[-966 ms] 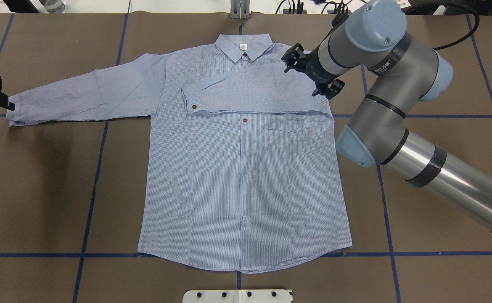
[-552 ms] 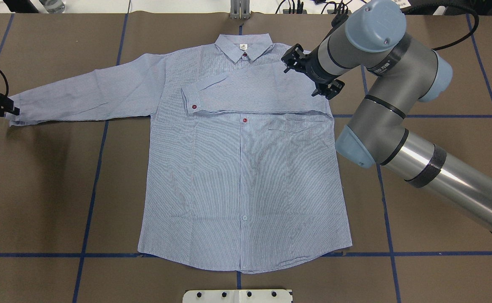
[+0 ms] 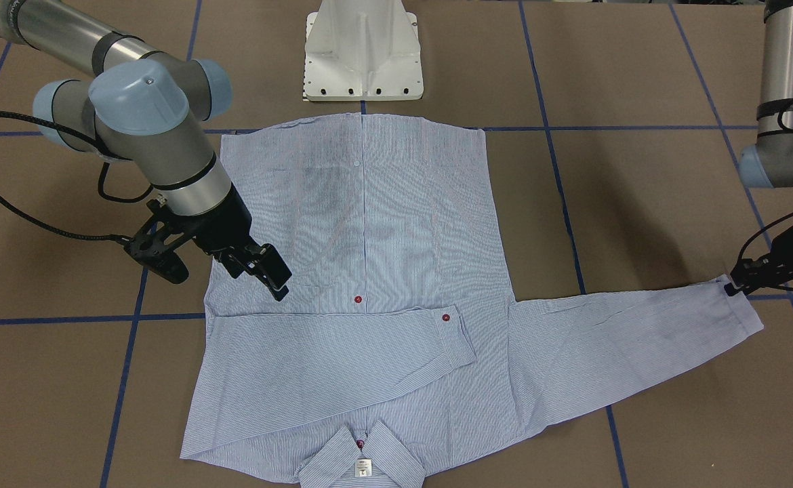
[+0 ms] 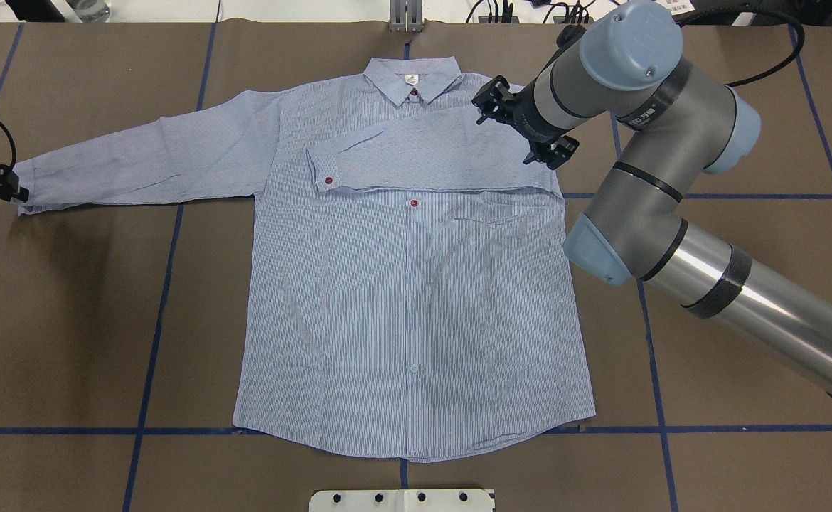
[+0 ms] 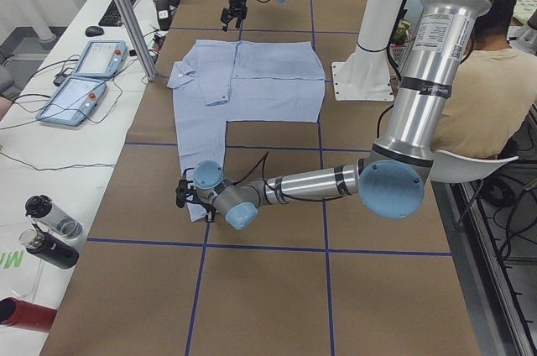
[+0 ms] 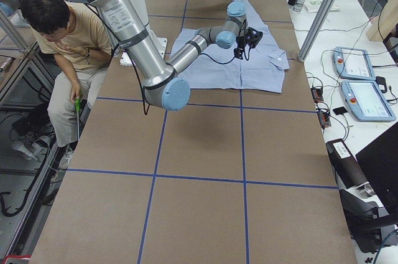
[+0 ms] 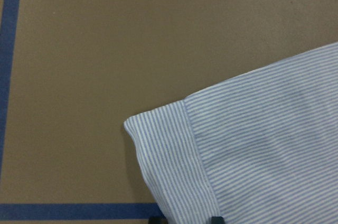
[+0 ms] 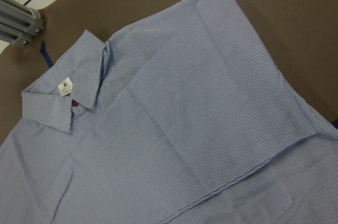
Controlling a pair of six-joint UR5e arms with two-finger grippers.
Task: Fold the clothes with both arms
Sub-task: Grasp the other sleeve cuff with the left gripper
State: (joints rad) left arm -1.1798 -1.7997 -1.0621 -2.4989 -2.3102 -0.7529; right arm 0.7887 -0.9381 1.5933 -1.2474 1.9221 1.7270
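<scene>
One sleeve folded in, the other laid out long

From where I stand the shirt (image 4: pixel 409 299) lies flat and buttoned, front up, in the middle of the table (image 4: pixel 67 320); its collar (image 4: pixel 387 75) points to the far edge and its hem runs along the edge by the robot's white base (image 3: pixel 362 54); the right sleeve (image 4: pixel 444 153) is folded across the chest, and the right cuff (image 4: pixel 322 171), with its red button, lies just past the button line; the left sleeve (image 4: pixel 146 163) reaches straight out toward the table's left end.

The left gripper (image 3: pixel 730 289) is down low at the left cuff (image 7: pixel 169 155), touching its corner; in the wrist view its fingertips (image 7: pixel 216 218) sit a little apart with the cuff's edge between them, so the jaws are not closed on the cloth.

The right gripper (image 4: pixel 519 131) hangs above the shirt's right shoulder, over the fold of the sleeve, clear of the fabric; its jaws are spread wide and hold nothing.

A person (image 6: pixel 68 40) sits off the table's edge on the robot's side.
</scene>
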